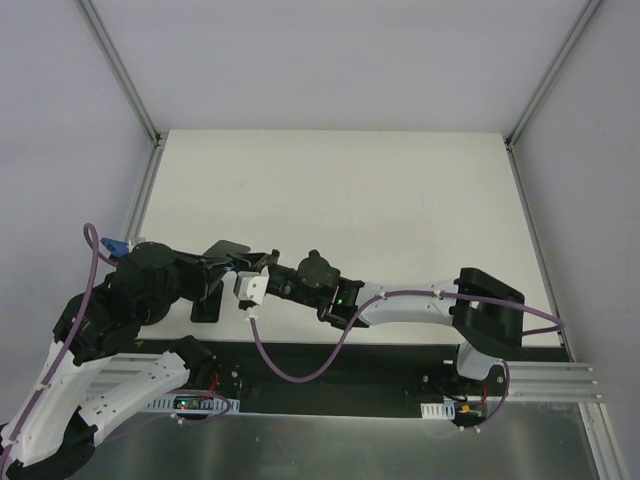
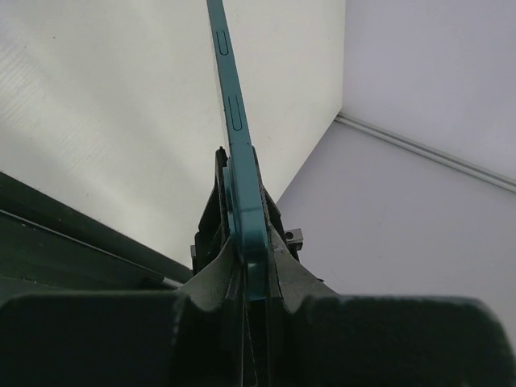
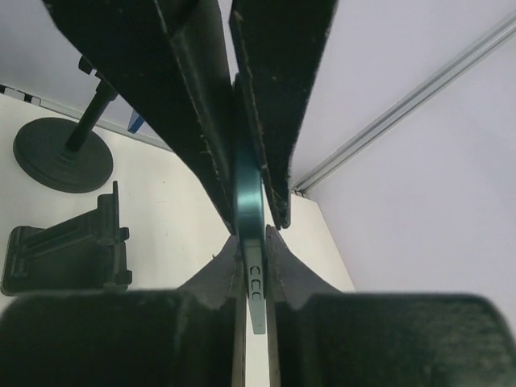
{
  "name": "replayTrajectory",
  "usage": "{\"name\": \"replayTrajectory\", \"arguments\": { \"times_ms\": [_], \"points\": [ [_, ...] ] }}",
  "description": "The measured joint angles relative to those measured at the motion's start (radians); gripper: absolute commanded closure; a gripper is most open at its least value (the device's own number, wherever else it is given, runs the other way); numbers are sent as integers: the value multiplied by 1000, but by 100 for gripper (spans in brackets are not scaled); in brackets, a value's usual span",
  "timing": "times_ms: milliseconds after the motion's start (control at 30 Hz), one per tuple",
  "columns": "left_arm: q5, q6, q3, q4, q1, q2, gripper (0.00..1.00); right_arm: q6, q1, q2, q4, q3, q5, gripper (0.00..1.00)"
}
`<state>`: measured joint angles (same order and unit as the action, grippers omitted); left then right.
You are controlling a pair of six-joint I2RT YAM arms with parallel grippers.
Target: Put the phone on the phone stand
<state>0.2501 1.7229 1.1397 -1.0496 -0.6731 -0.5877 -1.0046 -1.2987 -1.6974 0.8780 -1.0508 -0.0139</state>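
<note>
The phone [image 2: 232, 121] shows edge-on, thin with a teal rim and side buttons, held above the table. My left gripper [image 2: 251, 266] is shut on its near end. My right gripper [image 3: 254, 266] is shut on the other end of the phone [image 3: 248, 201], with the left gripper's fingers [image 3: 173, 89] clamped on it just beyond. In the top view the phone [image 1: 226, 247] is a dark slab between the left gripper [image 1: 215, 268] and the right gripper [image 1: 243, 268]. The phone stand [image 3: 63, 153], blocky and black with a ledge, stands on the table to the left. In the top view it is partly hidden under the left arm.
A round black disc with a thin stem sits on the white table beside the phone stand; the left arm hides it in the top view [image 1: 205, 303]. An aluminium frame rail [image 3: 403, 105] runs along the table's edge. Purple cables [image 1: 300, 370] trail from both arms.
</note>
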Motion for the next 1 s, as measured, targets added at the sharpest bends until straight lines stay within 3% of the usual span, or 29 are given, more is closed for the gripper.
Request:
{"name": "replayTrajectory", "arguments": {
  "times_ms": [67, 133, 167, 233, 533, 667, 1000],
  "points": [
    [4, 2, -1, -5, 0, 3, 97, -17, -8, -6, 4, 0, 13, 99],
    [12, -4, -8, -8, 0, 11, 55, -28, -16, -18, 18, 0, 25, 99],
    [16, -14, -11, -9, 0, 16, 20, -29, -19, -25, 26, 0, 34, 99],
    [31, -53, -15, 14, 0, 29, 1, -8, -23, -44, 31, -12, 58, 99],
    [206, -260, -19, 87, 0, 226, 1, 169, -10, -177, 0, -133, 32, 99],
    [288, -367, -18, 88, 0, 312, 1, 322, 22, -227, -23, -208, -37, 99],
    [357, -535, -16, 91, 0, 343, 1, 489, 63, -385, -203, -439, -157, 99]
  ]
}}
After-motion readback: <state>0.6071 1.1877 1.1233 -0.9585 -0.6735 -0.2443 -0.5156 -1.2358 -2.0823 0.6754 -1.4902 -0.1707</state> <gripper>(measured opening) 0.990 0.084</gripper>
